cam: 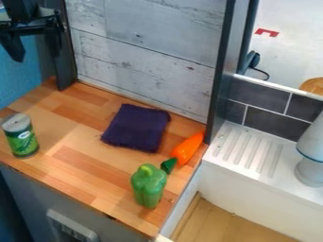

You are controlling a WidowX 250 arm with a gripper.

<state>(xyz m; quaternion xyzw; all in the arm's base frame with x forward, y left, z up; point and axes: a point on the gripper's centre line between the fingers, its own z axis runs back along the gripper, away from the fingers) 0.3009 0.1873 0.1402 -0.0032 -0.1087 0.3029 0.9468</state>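
The black gripper (38, 56) hangs at the upper left, its two fingers apart and nothing between them. It is high above the back left of the wooden counter, with a green can (22, 136) standing upright below it near the left edge. A folded dark purple cloth (137, 128) lies flat in the counter's middle. An orange carrot (187, 148) with a dark green top lies right of the cloth, by the right edge. In front of the carrot stands a green bell pepper (148, 186).
A grey wood-plank panel (148, 52) rises behind the counter (82, 177), with dark posts at both its sides. To the right are a white ridged drainboard (246, 150) and a white and grey object (310, 158) standing on it.
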